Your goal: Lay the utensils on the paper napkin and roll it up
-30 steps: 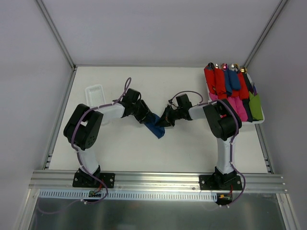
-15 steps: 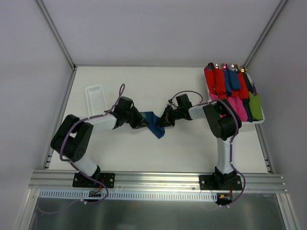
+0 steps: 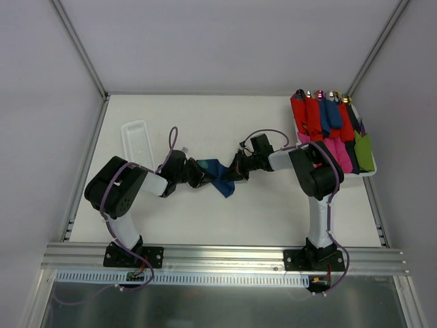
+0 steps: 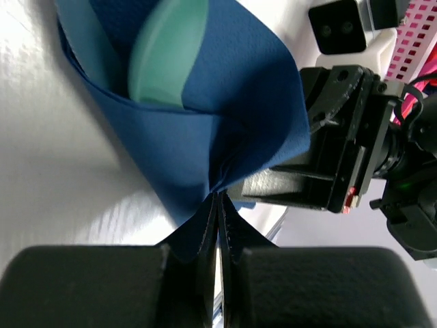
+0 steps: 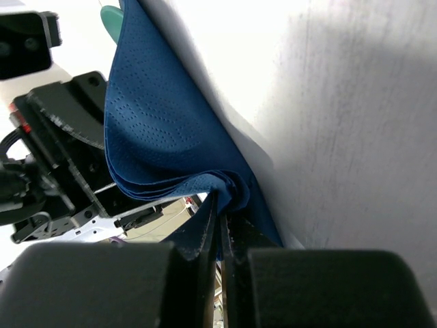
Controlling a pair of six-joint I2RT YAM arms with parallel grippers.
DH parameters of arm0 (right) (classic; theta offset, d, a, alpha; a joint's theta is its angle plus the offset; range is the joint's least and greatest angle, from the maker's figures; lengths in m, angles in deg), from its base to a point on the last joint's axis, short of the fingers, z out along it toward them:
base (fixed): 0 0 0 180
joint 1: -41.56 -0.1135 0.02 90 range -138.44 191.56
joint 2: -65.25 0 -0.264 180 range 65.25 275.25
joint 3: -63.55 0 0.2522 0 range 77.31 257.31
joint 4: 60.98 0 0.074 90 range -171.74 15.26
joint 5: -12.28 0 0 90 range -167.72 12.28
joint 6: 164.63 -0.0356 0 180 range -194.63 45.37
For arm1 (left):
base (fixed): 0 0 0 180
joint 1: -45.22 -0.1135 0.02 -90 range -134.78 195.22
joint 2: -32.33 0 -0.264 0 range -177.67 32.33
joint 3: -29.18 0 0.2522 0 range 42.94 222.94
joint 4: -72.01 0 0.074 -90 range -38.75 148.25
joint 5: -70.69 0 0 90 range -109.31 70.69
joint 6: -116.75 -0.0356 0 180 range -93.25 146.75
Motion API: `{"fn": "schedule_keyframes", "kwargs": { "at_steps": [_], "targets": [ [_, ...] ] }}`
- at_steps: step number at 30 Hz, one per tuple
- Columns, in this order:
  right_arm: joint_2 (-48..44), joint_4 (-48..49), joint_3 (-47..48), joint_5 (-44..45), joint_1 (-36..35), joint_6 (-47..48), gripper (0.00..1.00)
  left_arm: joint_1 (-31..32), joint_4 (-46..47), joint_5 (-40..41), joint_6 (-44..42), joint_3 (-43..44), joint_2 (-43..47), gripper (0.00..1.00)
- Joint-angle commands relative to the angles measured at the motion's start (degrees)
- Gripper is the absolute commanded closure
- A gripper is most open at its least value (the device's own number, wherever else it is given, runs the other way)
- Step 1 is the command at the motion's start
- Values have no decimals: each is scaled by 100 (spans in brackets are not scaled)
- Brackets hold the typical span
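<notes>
**Item 1, paper napkin**: We log it at centre frame in the top view. It is folded into a loose navy pocket and spans the gap between the two arms. We cannot tell whether it lifts clear of the table.

**Item 2, utensils**: Teal ends show in the pocket's open mouth, upper left of the left wrist view. The rest is wrapped out of sight.

**Item 3, left gripper**: Jaws are pressed together, pinching a gathered fold at the pocket's narrow end. We judge this grip keeps the cutlery from sliding out.

**Item 4, right gripper**: Jaws are likewise clamped on several bunched layers at the opposite edge. We judge this holds tension so the wrap can tighten.

**Item 5, coloured rolls**: Red, pink, blue and green, in a tray at upper right, well apart from the work.

**Item 6, white basket**: Left of centre, untouched.

**Status:** We judge the rolling is under way, with no tight roll formed yet.
</notes>
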Motion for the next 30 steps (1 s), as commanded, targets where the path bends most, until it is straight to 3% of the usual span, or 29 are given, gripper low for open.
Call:
{"fn": "schedule_keyframes", "kwargs": {
  "at_steps": [1,13,30],
  "targets": [
    [484,-1542,-336,526,134,-529,97,-44,725,67,313,-104,-203,100],
    [-298,-1147,-520,-1,100,-862,100,-44,-250,568,551,-149,-423,100],
    [-236,-1147,-503,-45,-287,-1240,100,-35,-743,648,551,71,-538,100]
  ]
}}
